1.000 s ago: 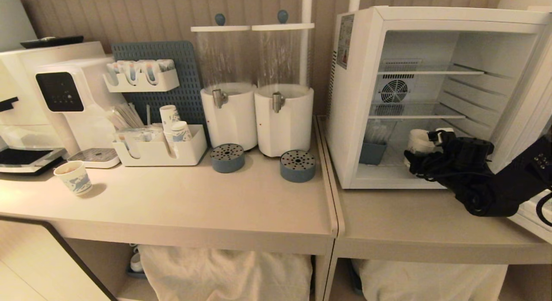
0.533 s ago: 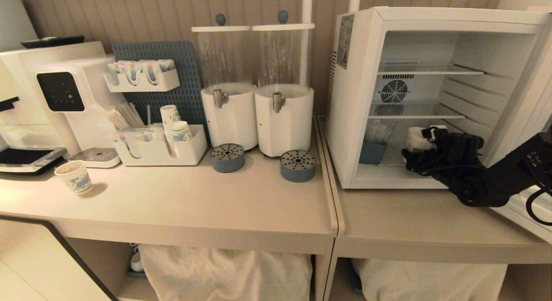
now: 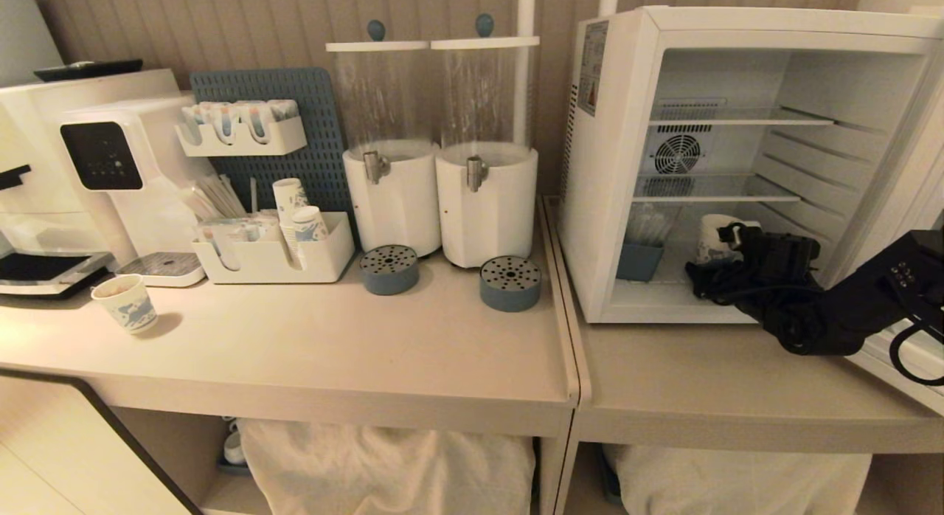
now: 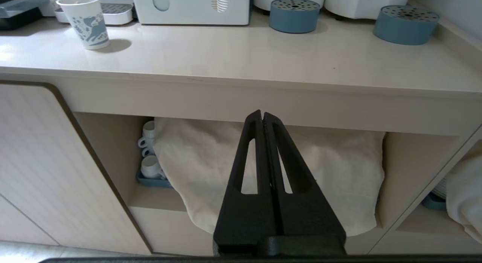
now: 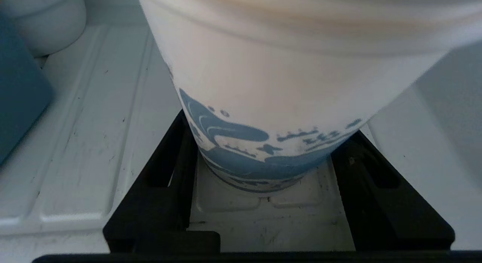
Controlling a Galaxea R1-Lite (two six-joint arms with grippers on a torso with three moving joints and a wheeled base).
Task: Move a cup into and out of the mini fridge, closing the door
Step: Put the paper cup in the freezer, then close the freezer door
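The mini fridge (image 3: 612,205) stands open on the right counter, and its door (image 3: 918,371) is swung out at the right edge of the head view. The cup (image 3: 709,238), white with a blue print (image 5: 263,78), stands upright on the fridge's floor under the lowest wire shelf. My right gripper (image 3: 726,238) reaches in from the right. It is open (image 5: 269,127), with a black finger close on each side of the cup's lower wall; the fingertips are hidden behind the cup. My left gripper (image 4: 262,114) is shut and empty, parked low before the counter's front edge.
A blue box (image 3: 638,260) sits on the fridge floor left of the cup. Two drink dispensers (image 3: 435,198) stand left of the fridge. A second paper cup with a brown interior (image 3: 125,302) is at the far left. An organiser holds stacked cups (image 3: 299,212).
My right arm has pushed deeper into the fridge with the cup between its fingers, and the fingers have spread wider. The left arm has not moved.
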